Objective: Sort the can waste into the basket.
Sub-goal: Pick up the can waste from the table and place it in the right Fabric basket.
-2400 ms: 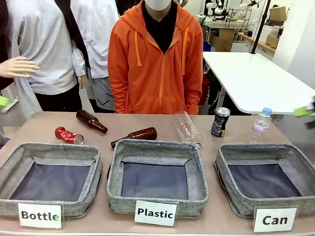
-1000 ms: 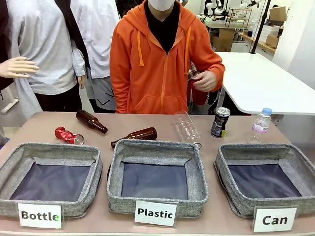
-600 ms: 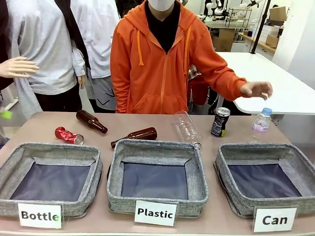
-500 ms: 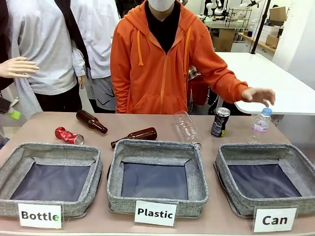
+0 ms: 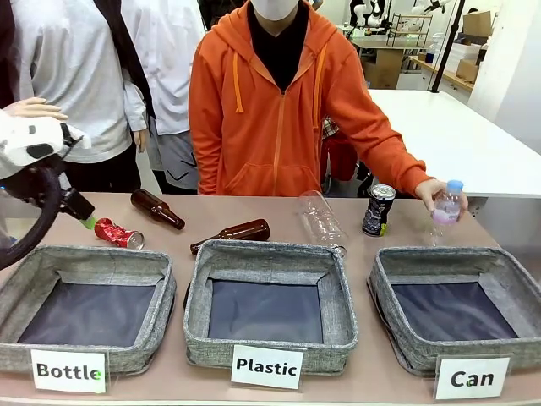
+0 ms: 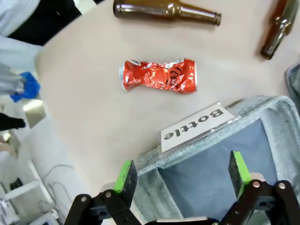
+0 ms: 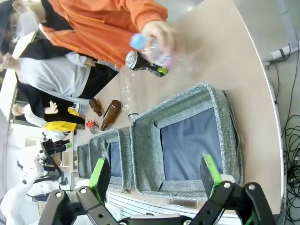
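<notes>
The left arm (image 5: pixel 34 161) comes in at nine o'clock of the front view. One green pad tip sits just at ten o'clock of the red can (image 5: pixel 118 233), and there is no contact. This crushed can lies on its side on the table (image 5: pixel 254 207), at twelve o'clock of the Bottle bin (image 5: pixel 93 258).

In the left wrist view the left gripper (image 6: pixel 182 171) has its fingers spread wide, with nothing between them. It hangs over that bin's rim, and the red can (image 6: pixel 159 76) is at twelve o'clock, apart from the pads.

Two brown bottles (image 5: pixel 156 209) (image 5: pixel 232 232) lie on their sides toward one and three o'clock of the red can. The Plastic bin (image 5: pixel 270 252) sits in the middle. A clear bottle (image 5: pixel 321 222) lies at its one o'clock corner.

The black can (image 5: pixel 378 210) stands upright at eleven o'clock of the Can basket (image 5: pixel 439 254), outside it. The person's hand (image 5: pixel 429 193) grips a small blue-capped bottle (image 5: pixel 446 207), just at three o'clock of the black can.

The Can basket holds nothing, and the red can is well apart from it, at the table's opposite end.

In the right wrist view the right gripper (image 7: pixel 154 172) is also wide apart and holds nothing, off to the side of the Can basket (image 7: pixel 220 101).
</notes>
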`<state>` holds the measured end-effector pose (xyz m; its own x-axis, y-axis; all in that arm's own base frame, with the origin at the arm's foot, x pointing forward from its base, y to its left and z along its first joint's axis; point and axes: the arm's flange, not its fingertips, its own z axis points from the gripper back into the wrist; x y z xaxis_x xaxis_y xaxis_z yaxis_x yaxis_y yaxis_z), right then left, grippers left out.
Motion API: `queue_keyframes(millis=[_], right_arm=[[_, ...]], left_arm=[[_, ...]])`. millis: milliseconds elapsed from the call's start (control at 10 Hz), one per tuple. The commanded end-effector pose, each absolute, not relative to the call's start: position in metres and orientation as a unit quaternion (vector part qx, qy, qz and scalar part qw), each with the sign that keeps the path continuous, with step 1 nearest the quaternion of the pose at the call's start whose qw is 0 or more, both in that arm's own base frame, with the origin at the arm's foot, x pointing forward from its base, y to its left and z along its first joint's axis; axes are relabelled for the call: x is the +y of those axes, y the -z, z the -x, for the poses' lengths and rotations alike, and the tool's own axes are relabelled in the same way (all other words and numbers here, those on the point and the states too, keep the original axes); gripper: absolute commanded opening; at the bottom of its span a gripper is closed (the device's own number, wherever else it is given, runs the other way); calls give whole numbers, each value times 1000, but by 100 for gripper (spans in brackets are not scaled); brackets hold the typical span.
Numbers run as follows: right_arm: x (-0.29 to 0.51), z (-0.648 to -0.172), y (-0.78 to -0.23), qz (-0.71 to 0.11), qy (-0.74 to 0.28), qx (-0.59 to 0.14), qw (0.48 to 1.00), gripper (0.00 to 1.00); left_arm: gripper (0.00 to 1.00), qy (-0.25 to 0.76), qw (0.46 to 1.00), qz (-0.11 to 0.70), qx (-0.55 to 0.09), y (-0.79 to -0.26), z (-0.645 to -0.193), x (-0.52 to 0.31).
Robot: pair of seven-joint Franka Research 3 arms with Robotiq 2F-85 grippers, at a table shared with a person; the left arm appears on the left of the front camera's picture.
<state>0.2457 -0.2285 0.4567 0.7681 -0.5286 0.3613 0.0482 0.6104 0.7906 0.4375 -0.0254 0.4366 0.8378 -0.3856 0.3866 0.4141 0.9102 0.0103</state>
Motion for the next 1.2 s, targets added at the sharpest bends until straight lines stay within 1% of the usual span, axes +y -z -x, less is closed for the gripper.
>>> queue_keyframes(millis=[0,300,400,500,600,700,800,900,1000,1100], right_arm=[[-231,-247,-456,-412,158,-307,843,100],[-231,-247,-456,-412,158,-307,843,100],[-231,-247,-456,-412,158,-307,843,100],[-231,-247,-456,-412,158,-307,843,100],[-231,-247,-456,-412,158,-307,843,100],[-231,-247,-456,-412,158,-307,843,100],[-231,-247,-456,-412,158,-307,843,100],[-231,-247,-456,-412,158,-307,843,100],[-231,-247,-456,-412,158,-307,843,100],[-231,-247,-456,-412,158,-307,843,100]], left_arm=[[100,213,954,41,-205,-443,-428,-19],[100,213,954,41,-205,-443,-428,-19],[100,207,957,37,-200,-442,-435,-23],[100,265,947,38,-175,-439,-455,-20],[100,341,924,35,-171,-438,-469,-22],[100,445,880,21,-163,-437,-477,-24],[100,547,823,-6,-154,-434,-485,-26],[100,629,763,-8,-148,-431,-490,-27],[100,713,686,2,-148,-430,-488,-27],[100,772,619,5,-143,-429,-487,-26]])
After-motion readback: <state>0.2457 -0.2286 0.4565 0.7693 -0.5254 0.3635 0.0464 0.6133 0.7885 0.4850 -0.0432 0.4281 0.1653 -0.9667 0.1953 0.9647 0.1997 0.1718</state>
